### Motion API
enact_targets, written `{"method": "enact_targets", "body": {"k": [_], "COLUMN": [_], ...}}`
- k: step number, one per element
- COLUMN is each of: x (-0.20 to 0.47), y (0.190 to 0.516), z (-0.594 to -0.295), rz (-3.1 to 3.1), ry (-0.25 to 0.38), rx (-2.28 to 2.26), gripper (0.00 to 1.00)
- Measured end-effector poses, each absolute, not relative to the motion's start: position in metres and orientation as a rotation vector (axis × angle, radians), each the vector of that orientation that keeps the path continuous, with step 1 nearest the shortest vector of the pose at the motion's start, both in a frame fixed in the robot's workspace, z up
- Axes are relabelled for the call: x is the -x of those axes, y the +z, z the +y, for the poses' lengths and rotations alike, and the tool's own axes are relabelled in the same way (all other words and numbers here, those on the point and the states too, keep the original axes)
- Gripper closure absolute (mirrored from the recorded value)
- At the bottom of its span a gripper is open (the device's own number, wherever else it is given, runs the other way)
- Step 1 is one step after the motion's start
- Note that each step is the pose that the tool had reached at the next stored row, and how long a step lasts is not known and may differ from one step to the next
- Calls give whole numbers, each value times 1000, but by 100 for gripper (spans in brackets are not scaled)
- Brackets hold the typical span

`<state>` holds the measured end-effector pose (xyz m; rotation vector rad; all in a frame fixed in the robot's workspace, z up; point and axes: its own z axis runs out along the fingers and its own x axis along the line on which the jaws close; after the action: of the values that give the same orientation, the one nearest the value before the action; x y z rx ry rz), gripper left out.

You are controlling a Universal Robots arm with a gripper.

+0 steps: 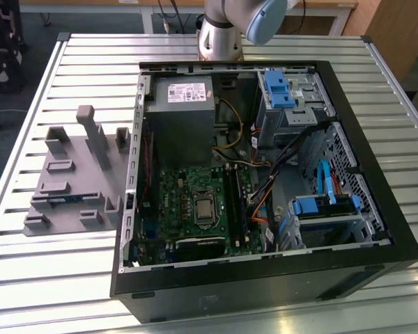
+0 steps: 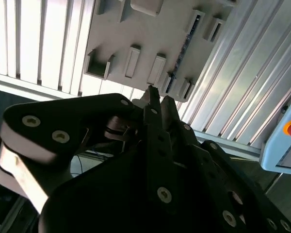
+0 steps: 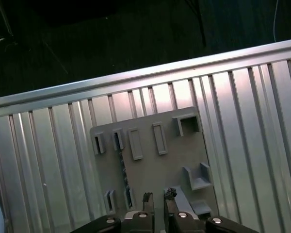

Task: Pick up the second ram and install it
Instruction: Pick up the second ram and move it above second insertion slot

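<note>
- Ram is sitting on edge in the tray on the table, below the pincer and slightly off to one side.
- Its long axis is running crosswise to the pincer's closing line.
- Pincer's hanging empty, looking slightly parted, I think.

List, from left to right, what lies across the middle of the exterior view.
Grey fixture tray, with the second ram lying in it → green motherboard → processor socket → long black memory slots → drive cage with a blue latch.
</note>
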<state>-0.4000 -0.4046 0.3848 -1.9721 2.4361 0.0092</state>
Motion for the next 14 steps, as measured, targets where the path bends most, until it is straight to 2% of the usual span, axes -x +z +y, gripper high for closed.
{"method": "enact_targets", "body": {"k": [1,3,4,14], "x": [400,400,400,401], "y": [384,382,381,374], "z": [-405,-406,-406,-415], "rz": [2433,2420,2412,2365], "ry": [9,9,9,10], "rx": [1976,1991,2001,2058], "gripper": [71,71,64,64]}}
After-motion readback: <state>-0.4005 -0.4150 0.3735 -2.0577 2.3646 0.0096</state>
